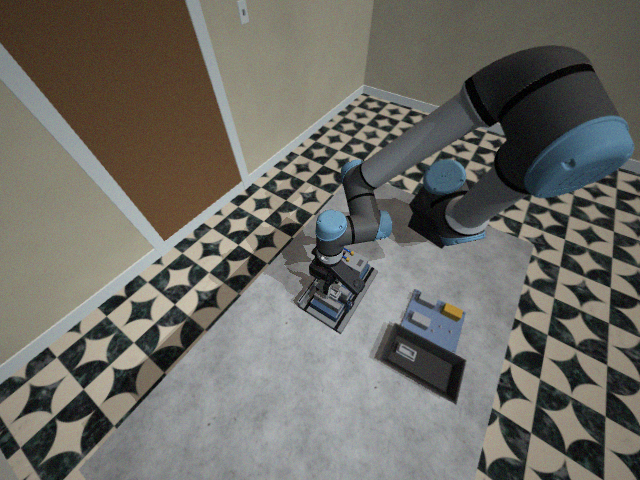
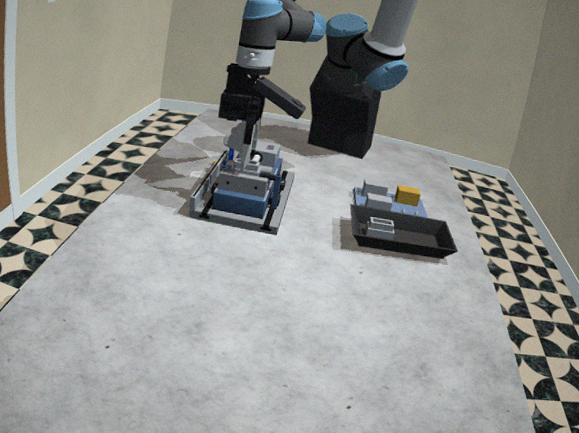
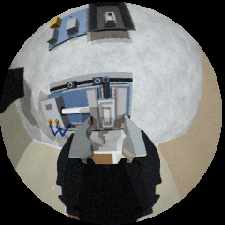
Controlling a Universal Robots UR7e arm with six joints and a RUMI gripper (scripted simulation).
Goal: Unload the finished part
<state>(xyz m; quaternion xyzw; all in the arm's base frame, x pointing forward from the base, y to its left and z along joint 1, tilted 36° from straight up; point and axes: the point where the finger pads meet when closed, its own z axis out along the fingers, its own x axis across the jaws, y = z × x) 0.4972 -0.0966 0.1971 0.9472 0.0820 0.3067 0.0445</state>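
Observation:
The finished part (image 3: 107,114), a grey block with a pocket on top, sits clamped in the blue and grey vise (image 2: 242,190), which also shows in the top view (image 1: 333,302). My gripper (image 3: 107,115) hangs straight over the vise, its fingers partly open and empty, one to each side of the part's line. In the exterior view the fingertips (image 2: 247,146) stand just above the part. The black outfeed tray (image 1: 421,361) lies to the right, with one pocketed part (image 1: 405,352) at its left end. The tray also shows in the exterior view (image 2: 402,233).
A blue fixture plate (image 1: 433,322) with a yellow block (image 1: 452,311) lies right behind the tray. The robot base (image 2: 342,111) stands behind, between vise and tray. The vise handle and blue cables (image 3: 58,128) stick out on the vise's side.

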